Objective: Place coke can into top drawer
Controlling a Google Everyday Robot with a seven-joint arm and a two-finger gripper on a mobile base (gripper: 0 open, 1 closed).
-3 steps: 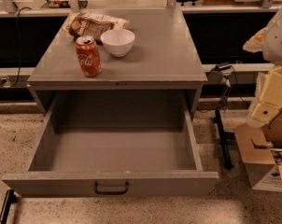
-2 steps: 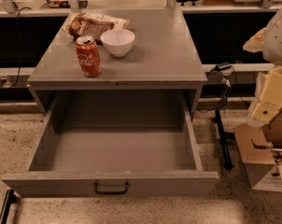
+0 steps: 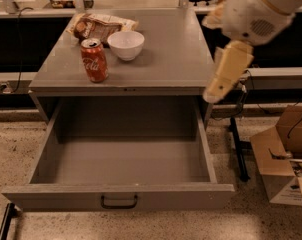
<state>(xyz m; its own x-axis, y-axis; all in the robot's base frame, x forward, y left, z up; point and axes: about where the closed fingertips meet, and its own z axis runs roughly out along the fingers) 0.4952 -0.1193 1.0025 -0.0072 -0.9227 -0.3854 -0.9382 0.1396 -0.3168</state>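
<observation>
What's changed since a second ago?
The gripper has swung in leftward from the right edge and now hangs by the right front corner of the cabinet. Nothing was picked up. The coke can, white bowl and snack bag stay put; the top drawer stays open.

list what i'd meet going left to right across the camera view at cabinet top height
coke can → white bowl → gripper, in the air by the right front corner of the cabinet top → cardboard box, lower down on the floor
</observation>
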